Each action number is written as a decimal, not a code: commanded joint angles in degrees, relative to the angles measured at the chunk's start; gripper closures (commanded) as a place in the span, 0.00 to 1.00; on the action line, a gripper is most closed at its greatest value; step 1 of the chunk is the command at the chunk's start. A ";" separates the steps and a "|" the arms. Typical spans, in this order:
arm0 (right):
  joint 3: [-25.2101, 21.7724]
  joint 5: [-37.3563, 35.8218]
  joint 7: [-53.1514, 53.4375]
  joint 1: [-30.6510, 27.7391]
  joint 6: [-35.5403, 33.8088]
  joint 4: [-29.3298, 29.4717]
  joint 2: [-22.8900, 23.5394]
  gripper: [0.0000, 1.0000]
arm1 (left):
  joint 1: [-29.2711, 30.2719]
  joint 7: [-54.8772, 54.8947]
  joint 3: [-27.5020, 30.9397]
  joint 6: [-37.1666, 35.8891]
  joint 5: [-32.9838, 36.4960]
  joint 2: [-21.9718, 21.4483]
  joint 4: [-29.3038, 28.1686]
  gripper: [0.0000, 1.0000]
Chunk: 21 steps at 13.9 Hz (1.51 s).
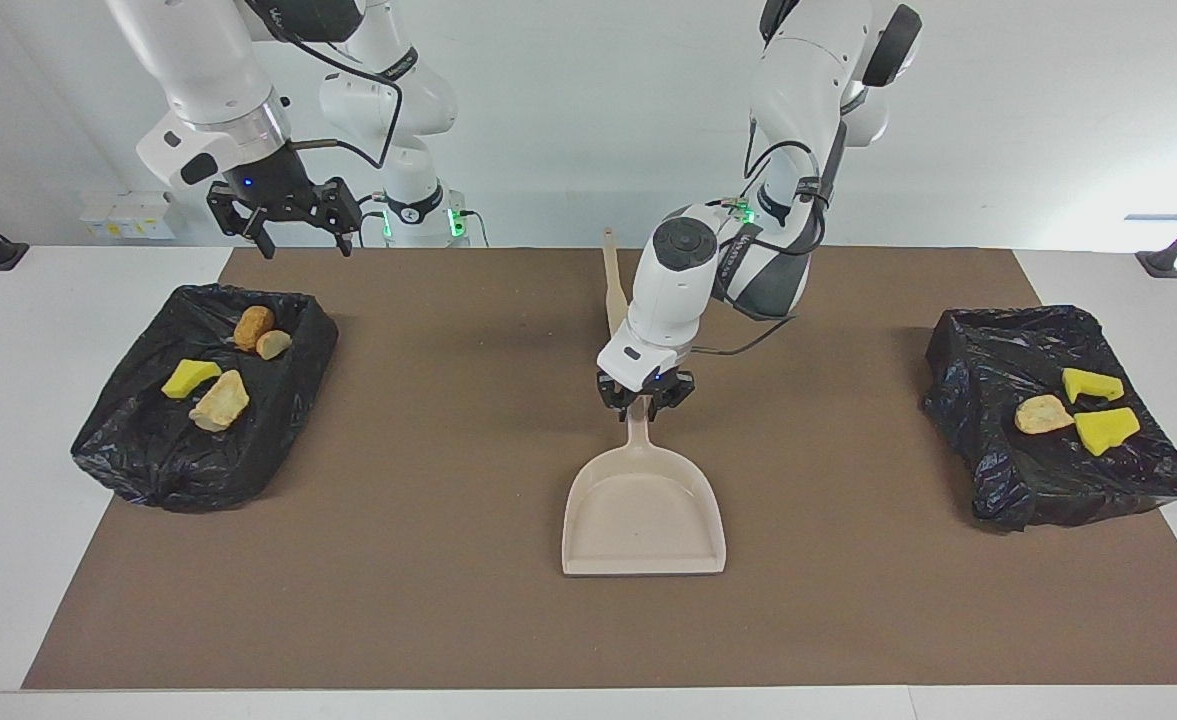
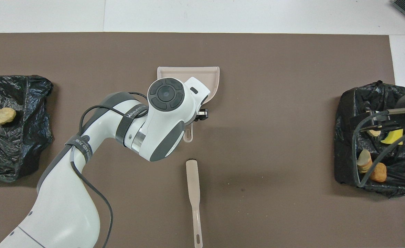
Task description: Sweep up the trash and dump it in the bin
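Resting flat mid-tabletop, the beige dustpan has its handle between the left gripper fingers; how tightly they grip I cannot tell. Trash lies in black bags near both end edges, under the right gripper, fingers spread, holding nothing.

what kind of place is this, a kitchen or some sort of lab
Most likely a robotics lab: two robot arms at a bare white table with a brown mat, plus staged trash in black-lined bins and a dustpan.

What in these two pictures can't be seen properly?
- Overhead view: the left arm's wrist covers the left gripper and most of the dustpan handle.
- Overhead view: the bin at the left arm's end is cut by the edge, hiding some trash.
- Overhead view: cables cross the other bin.
- Facing view: the left arm hides part of the sweeping tool.
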 commanded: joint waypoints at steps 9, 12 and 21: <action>0.29 0.82 0.42 -0.63 0.74 -1.14 -1.07 0.00 | 10.01 6.84 1.78 -10.99 -0.19 -11.52 -0.80 0.00; 0.29 0.82 0.42 -0.63 0.74 -1.14 -1.07 0.00 | 15.72 18.08 1.78 -20.74 -0.28 -16.97 -1.06 0.00; 0.29 0.82 0.51 -0.63 0.74 -1.14 -1.07 0.00 | 25.04 26.10 1.95 -32.81 -0.98 -27.35 -0.63 0.00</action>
